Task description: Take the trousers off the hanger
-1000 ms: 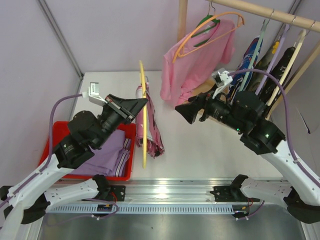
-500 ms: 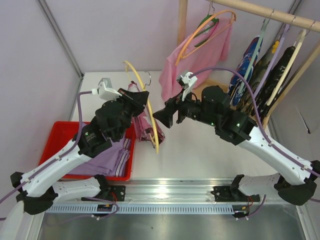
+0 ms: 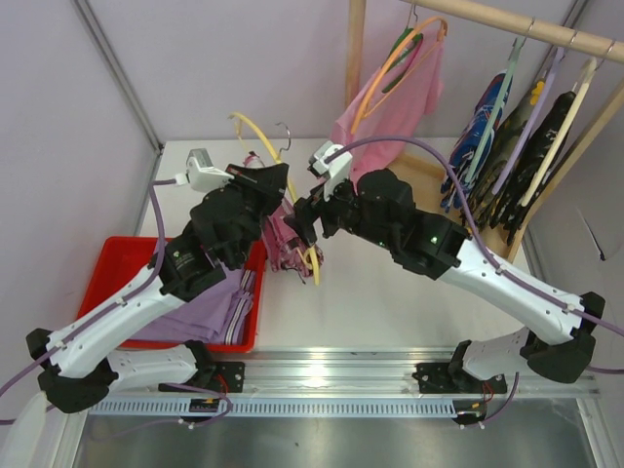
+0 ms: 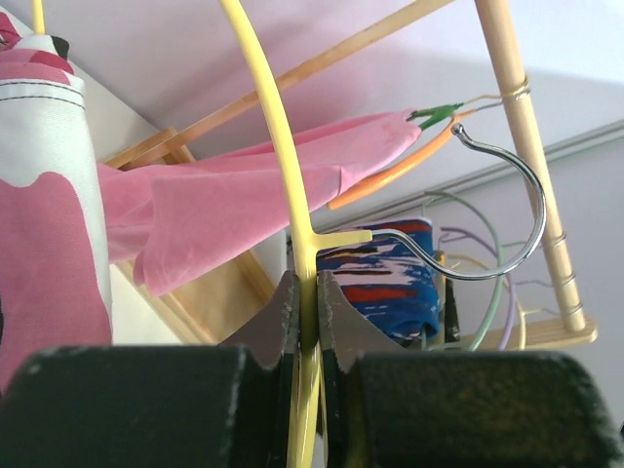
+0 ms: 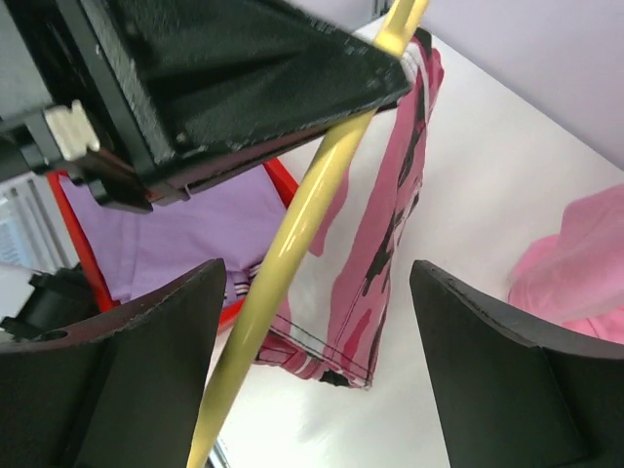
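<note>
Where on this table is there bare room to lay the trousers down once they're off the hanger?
Free: the table's near strip, from the red bin across to the clothes rack, in front of the trousers; the right arm reaches over part of it. Crowded: mid-table, where the left gripper clamps the hanger and the open right gripper straddles it.

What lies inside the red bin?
A folded lilac cloth lies in the red bin; the left arm covers part of it, so anything beneath is hidden.

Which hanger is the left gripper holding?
The yellow hanger, carrying the camo trousers, pinched in the left gripper; the orange hanger hangs on the rail.
</note>
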{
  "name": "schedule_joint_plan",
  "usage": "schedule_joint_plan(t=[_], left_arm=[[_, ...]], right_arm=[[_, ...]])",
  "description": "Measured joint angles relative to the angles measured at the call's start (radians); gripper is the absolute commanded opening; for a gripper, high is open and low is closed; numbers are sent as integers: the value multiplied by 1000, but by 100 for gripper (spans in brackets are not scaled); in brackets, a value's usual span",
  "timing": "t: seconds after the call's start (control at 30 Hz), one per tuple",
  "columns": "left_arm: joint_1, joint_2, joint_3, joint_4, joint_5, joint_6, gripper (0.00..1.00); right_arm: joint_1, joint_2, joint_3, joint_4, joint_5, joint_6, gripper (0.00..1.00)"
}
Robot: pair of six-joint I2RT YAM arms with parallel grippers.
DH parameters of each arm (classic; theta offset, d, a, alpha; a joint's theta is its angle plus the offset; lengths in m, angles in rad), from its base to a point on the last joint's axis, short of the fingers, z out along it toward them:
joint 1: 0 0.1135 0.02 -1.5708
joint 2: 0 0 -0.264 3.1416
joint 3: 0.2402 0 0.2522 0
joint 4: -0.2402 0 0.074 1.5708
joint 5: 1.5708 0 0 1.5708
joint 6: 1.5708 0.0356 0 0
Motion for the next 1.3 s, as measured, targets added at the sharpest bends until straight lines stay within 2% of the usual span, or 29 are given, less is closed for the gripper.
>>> schedule_joint_plan(t=[0.13, 0.27, 0.33, 0.7, 0.83, 0.9, 1.0, 1.3], left_arm=[[0, 11, 13, -4, -19, -59, 0], [0, 16, 14, -4, -26, -104, 0], [0, 18, 14, -5, -30, -118, 0], [0, 31, 14, -4, -46, -181, 0], [0, 42, 14, -5, -55, -188, 0], [0, 43, 13, -3, -66, -189, 0], [0, 42, 12, 6, -78, -188, 0], [0, 43, 9, 48, -89, -190, 0]], right_arm=[[40, 23, 0, 2, 79, -53, 78], [65, 38, -9, 25, 157, -87, 62], [67, 36, -26, 53, 179, -90, 50], [71, 0, -120, 174, 213, -71, 47], [74, -4, -132, 181, 240, -46, 28], [76, -4, -132, 180, 257, -25, 28], [77, -6, -126, 159, 281, 9, 34], [77, -5, -94, 109, 303, 65, 30]])
